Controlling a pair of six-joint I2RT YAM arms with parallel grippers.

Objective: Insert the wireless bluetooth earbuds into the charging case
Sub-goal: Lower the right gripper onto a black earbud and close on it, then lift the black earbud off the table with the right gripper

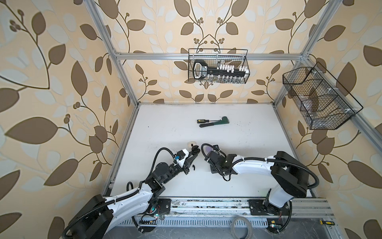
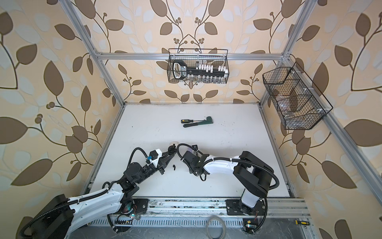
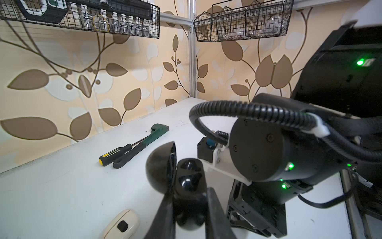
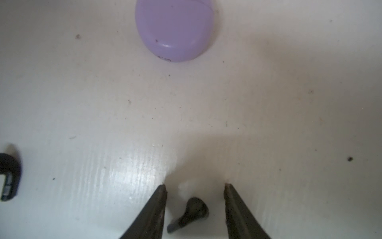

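left claw [image 3: 190, 198]: clenched on glossy black oval plastic charging case [image 3: 190, 180], lid hinged open | right claw [image 4: 195, 186]: released, tips down at white desk [image 4: 82, 103], jaws either side of small black stemmed plastic earbud [image 4: 192, 209] lying on desk, neither touching it | closed lavender rounded plastic case [image 4: 175, 31] lies on desk, well beyond tips
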